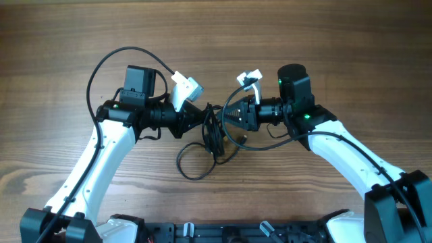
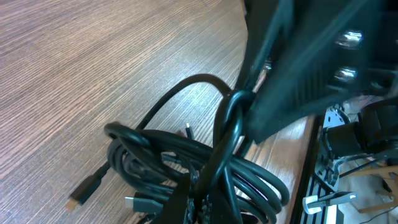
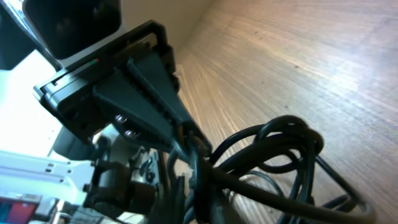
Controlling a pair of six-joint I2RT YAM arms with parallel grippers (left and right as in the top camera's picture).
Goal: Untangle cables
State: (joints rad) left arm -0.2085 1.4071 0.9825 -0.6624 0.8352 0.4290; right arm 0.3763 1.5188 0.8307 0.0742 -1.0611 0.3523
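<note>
1. Since the left gripper (image 1: 207,121) and the right gripper (image 1: 222,119) are both clamped shut on the cables (image 1: 213,138), almost tip to tip at the centre of the overhead frame, the step in hand looks like a pull-apart. It should go slowly and level, so that strands slide rather than cinch tighter.
2. In the left wrist view the right gripper's fingers (image 2: 249,93) pinch one arching strand at centre right. The pull works best if each gripper holds a different cord, and I cannot confirm that here.
3. Just below centre in the overhead frame, a loose loop (image 1: 191,165) trails from the bundle onto the table (image 1: 67,40). It needs slack to feed through the knot.
4. A plug (image 2: 84,190) lies at the lower left of the left wrist view. Plug ends like it may snag inside the tangle.
5. Farther out, at upper left, the arm wire (image 1: 128,48) arcs well apart from the bundle and is no part of the job.
</note>
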